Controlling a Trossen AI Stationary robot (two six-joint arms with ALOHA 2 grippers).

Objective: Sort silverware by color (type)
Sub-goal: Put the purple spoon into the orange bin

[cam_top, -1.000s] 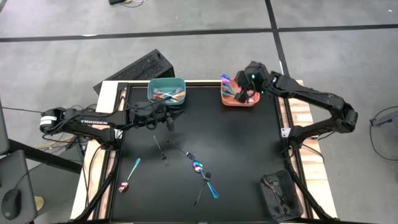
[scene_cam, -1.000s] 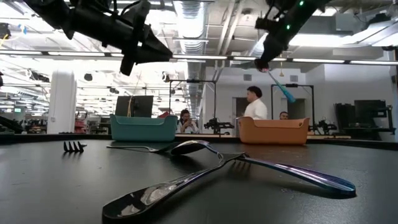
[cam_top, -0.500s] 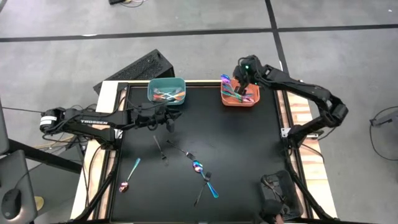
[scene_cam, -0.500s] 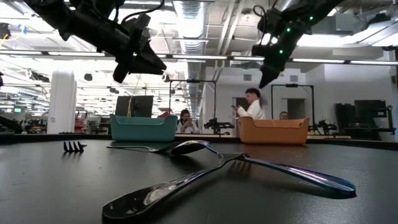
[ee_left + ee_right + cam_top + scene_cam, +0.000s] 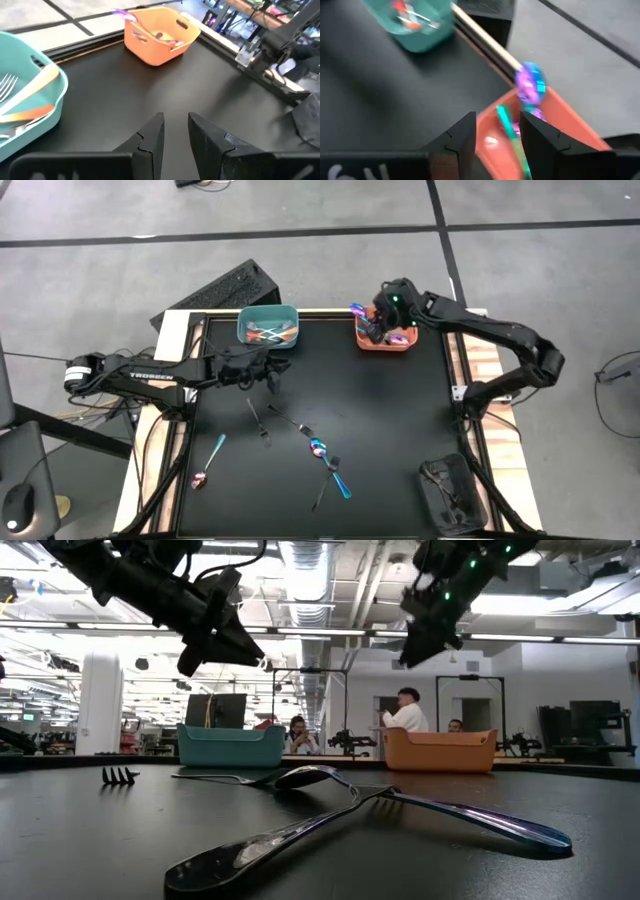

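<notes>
The room (image 5: 320, 670) behind my worktop is a wide, bright hall with strip lights, ducts and white columns, and people sit and stand at far desks; below lies grey floor (image 5: 520, 280) crossed by dark tape lines. My worktop (image 5: 400, 440) is a matte black square sheet framed by pale wood edges. At its far edge sit two soft-cornered square plastic bins, well apart: the teal bin (image 5: 268, 326) holds forks with orange and pale handles, and the orange bin (image 5: 386, 336) holds spoons, one teal-handled, one with a shiny purple-pink bowl poking over the rim. My right end effector (image 5: 375, 326) hangs above the orange bin, its dark blocky fingers (image 5: 546, 137) spread and holding nothing. My left end effector (image 5: 271, 378) hovers over bare worktop just in front of the teal bin, fingers (image 5: 150, 135) parted a little around empty air. Loose silverware (image 5: 325, 460) lies on the near half: thin, glossy iridescent spoons and dark forks crossing each other near the middle, and a teal-handled spoon (image 5: 207, 463) with a pinkish bowl off toward my left.
</notes>
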